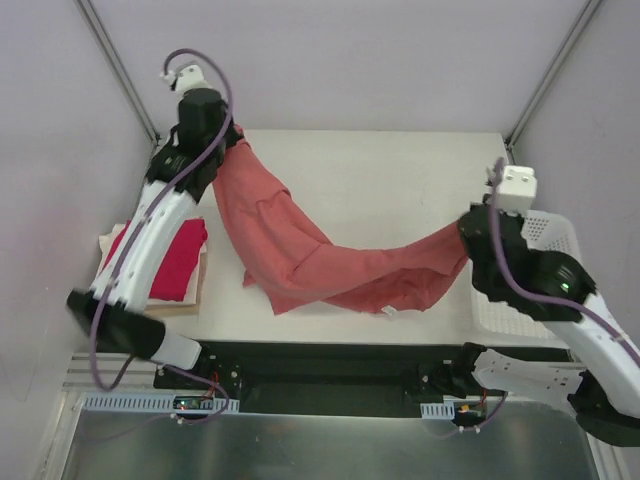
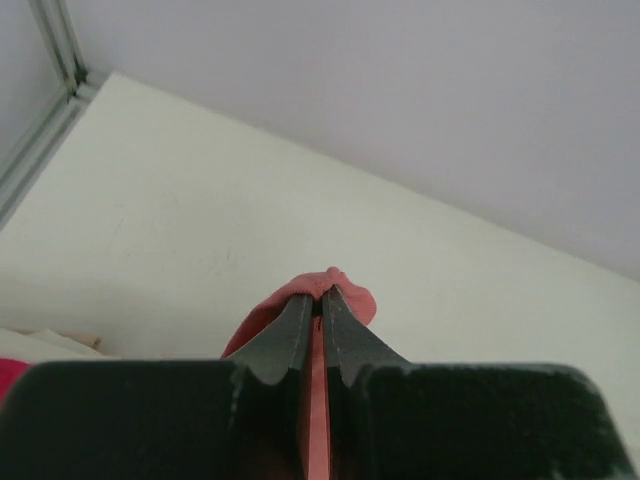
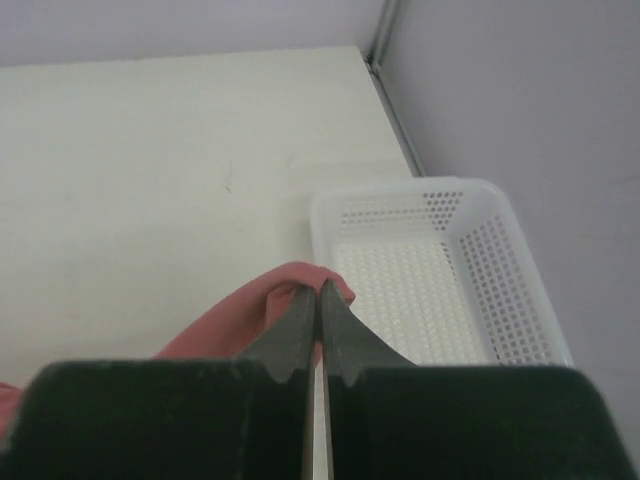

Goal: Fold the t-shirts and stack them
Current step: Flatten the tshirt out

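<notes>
The salmon t-shirt (image 1: pixel 300 250) is strung between the 2 grippers like a slack hammock. It is soft, matte cotton, creased into long diagonal folds. Its middle sags down onto the pale, smooth table (image 1: pixel 390 180) and bunches in a rumpled heap toward the near edge.

The left gripper (image 2: pixel 322 293) is raised over the far left corner of the table. Its 2 dark, tapered fingers are pressed together on a pinch of the salmon cloth (a thin strip of fabric shows in the seam between them, and a small rounded bulge pokes out past the tips).

The right gripper (image 3: pixel 318 288) is clamped the same way on another edge of the shirt, at the right side of the table. A soft curved fold of cloth shows beyond its tips. It sits just beside the white basket (image 3: pixel 480 250), a rectangular plastic tray with rounded corners and perforated mesh walls and floor.

At the left edge of the table, the magenta-red folded shirt (image 1: pixel 172 262) lies flat as a neat square. It rests on top of the cream folded shirts (image 1: pixel 190 302), whose edges show along its near and right sides. The white left arm crosses in front and partly hides this stack.
</notes>
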